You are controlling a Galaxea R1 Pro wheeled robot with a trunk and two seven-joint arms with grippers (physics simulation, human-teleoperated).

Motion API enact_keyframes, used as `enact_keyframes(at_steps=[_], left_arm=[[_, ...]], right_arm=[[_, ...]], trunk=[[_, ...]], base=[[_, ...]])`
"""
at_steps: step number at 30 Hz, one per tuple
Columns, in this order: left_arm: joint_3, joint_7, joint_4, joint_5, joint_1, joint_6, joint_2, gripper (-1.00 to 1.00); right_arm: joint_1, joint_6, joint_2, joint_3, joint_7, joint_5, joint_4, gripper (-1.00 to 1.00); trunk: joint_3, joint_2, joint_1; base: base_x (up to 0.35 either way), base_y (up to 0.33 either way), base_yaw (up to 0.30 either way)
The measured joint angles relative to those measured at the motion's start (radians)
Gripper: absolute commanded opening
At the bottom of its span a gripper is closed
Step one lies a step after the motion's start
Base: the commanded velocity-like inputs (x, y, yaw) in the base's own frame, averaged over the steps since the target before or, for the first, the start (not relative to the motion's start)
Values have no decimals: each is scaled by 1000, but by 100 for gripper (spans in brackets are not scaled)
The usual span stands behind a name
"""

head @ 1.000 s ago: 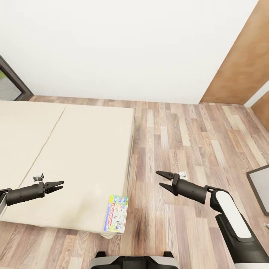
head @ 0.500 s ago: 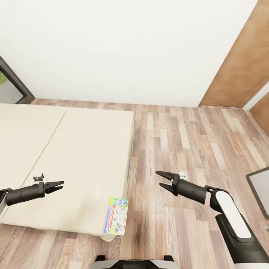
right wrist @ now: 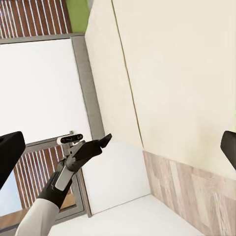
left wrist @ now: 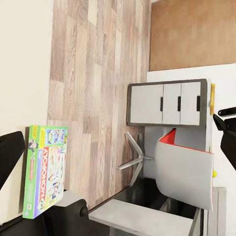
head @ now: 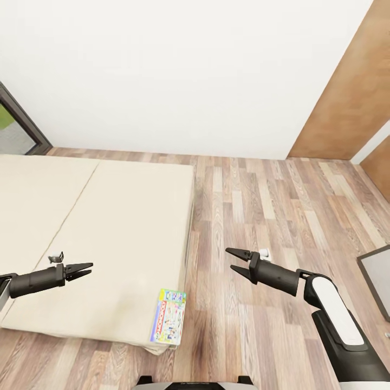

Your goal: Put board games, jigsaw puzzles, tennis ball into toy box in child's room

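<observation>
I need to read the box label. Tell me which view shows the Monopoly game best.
The left wrist view: the Monopoly box is large, its red logo legible. The head view shows it small at the bed's corner.

Home bedroom, kid's: low beige bed (head: 97,227), Monopoly box (head: 168,316) on it, wood-plank floor (head: 271,216), white walls.

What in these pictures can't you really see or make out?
- Bed: head view, its left part is cut off by the picture's edge.
- Grey panel: head view, cut off at the right edge; unidentifiable.
- Monopoly box: head view, print too small to read.
- Yellow items on the desk: left wrist view, too small to identify.
</observation>
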Motion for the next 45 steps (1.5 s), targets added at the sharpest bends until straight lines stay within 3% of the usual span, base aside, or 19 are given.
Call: enact_keyframes(at_steps=[45], left_arm=[[1,0,0,-2,0,0,0,100]], right_arm=[[0,0,2,1,0,0,0,100]], trunk=[[74,0,0]], base=[[0,0,0]])
